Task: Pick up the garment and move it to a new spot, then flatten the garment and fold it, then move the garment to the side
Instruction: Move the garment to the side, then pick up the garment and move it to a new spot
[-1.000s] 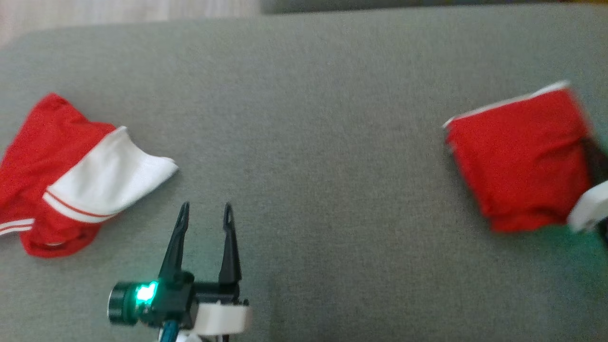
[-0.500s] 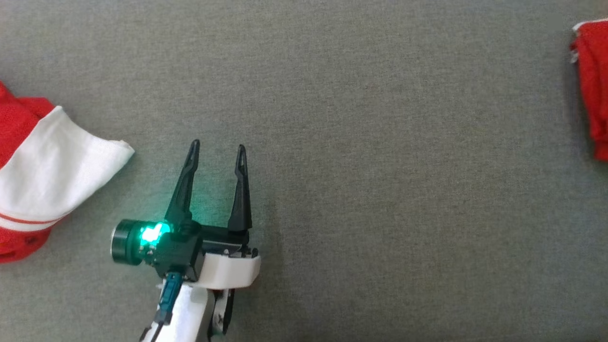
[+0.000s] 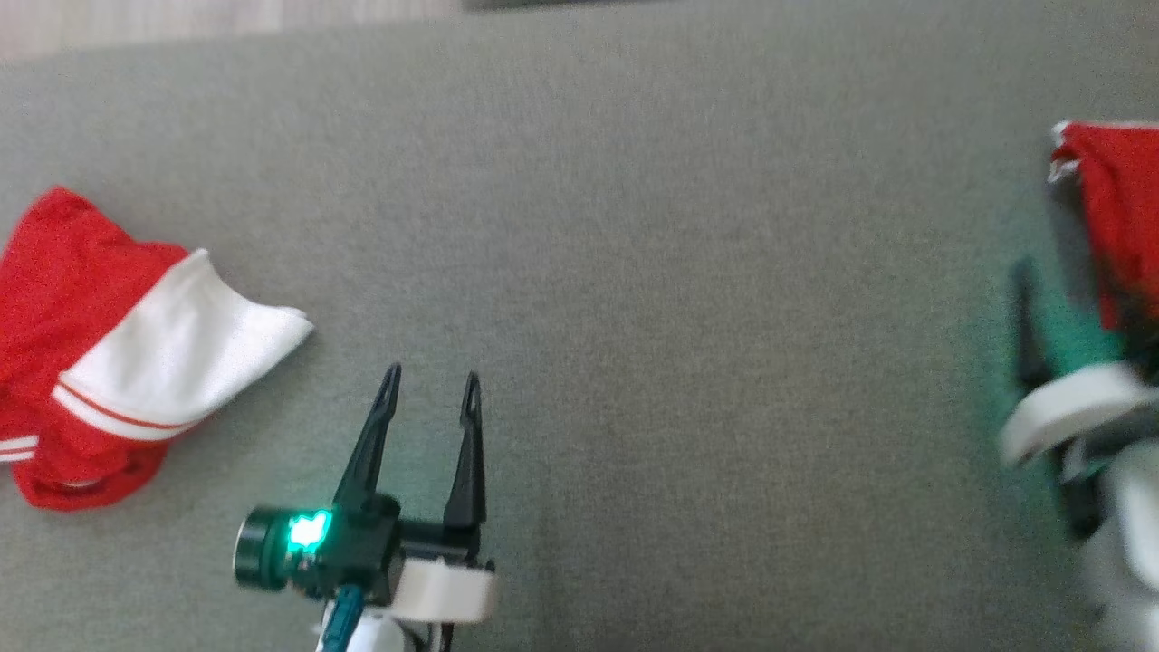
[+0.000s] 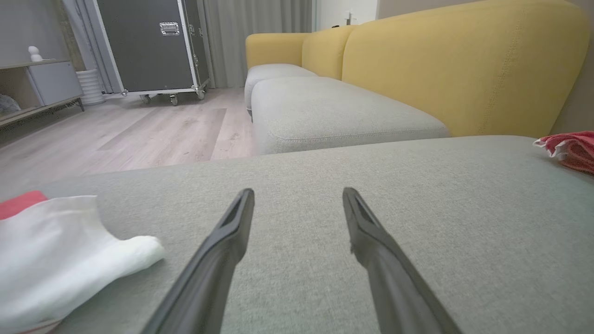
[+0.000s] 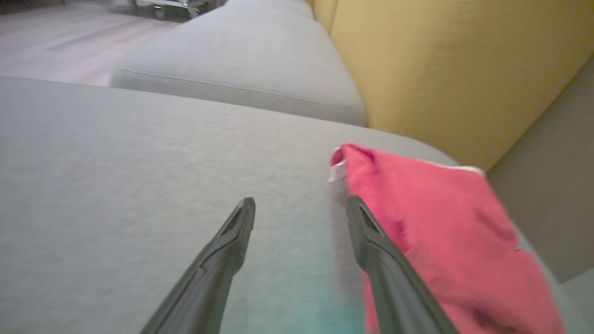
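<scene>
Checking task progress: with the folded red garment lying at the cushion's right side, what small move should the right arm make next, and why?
Probably draw the right gripper back, clear of the folded red garment. Its jaws stand open with nothing between them, and the garment lies on the cushion beside one finger, so the placing looks done.

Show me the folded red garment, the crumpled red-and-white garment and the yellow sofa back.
folded red garment (image 5: pixel 431 222): right wrist view, its top face.
crumpled red-and-white garment (image 3: pixel 172 362): head view, white panel.
yellow sofa back (image 4: pixel 464 65): left wrist view, front face.
</scene>
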{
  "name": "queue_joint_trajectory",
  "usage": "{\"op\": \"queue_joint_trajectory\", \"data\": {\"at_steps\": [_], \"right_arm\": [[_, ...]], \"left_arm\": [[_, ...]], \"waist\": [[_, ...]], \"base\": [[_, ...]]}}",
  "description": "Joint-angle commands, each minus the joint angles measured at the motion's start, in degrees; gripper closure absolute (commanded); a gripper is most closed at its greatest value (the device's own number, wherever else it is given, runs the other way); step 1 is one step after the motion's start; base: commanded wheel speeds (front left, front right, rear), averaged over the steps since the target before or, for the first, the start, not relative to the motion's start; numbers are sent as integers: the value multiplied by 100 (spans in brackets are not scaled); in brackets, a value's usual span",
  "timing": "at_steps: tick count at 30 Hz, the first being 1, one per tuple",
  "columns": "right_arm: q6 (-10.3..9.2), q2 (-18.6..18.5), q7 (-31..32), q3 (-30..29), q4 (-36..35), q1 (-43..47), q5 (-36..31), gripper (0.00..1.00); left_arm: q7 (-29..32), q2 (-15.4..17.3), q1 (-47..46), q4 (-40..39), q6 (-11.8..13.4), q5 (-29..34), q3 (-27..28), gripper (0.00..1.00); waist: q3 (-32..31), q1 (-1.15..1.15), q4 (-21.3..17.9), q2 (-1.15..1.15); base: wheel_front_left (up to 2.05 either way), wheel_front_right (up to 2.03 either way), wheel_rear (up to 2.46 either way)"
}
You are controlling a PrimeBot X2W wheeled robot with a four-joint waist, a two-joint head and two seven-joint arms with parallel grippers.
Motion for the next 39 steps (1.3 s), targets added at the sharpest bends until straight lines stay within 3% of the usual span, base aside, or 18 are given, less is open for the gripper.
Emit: {"op": "queue_joint_trajectory", "data": {"at_steps": [1,7,11,21,28,39], "right_arm": [[-4,59,-202,440,-79,220,279,0],[-4,621,-383,1393,-2,864,914,0],[-4,817,-391,1692,-702,1363,1241,0],[-4,901,-393,1501,-2328,2723,1244,0],[-4,985,-393,1408,-2467,3307,1157,0],[-4,1073,-394,1355,-2488,3268,1099,0]], "left_arm": [[-30,-1,85,-145,51,-49,219,0],[-30,1,587,-75,21,-59,489,0],[-30,2,906,-140,0,-22,633,0],[-30,1,1635,-630,81,2,964,0],[-30,4,1995,-733,-131,21,1167,0],[-31,2,1931,-651,-204,132,1216,0]], "waist": [[-534,1,104,0],[-1281,1,239,0],[-1670,1,346,0],[-2205,1,440,0],[-2364,1,337,0],[-2291,1,208,0]], "base": [[0,0,0],[0,0,0],[0,0,0],[0,0,0],[0,0,0],[0,0,0]]}}
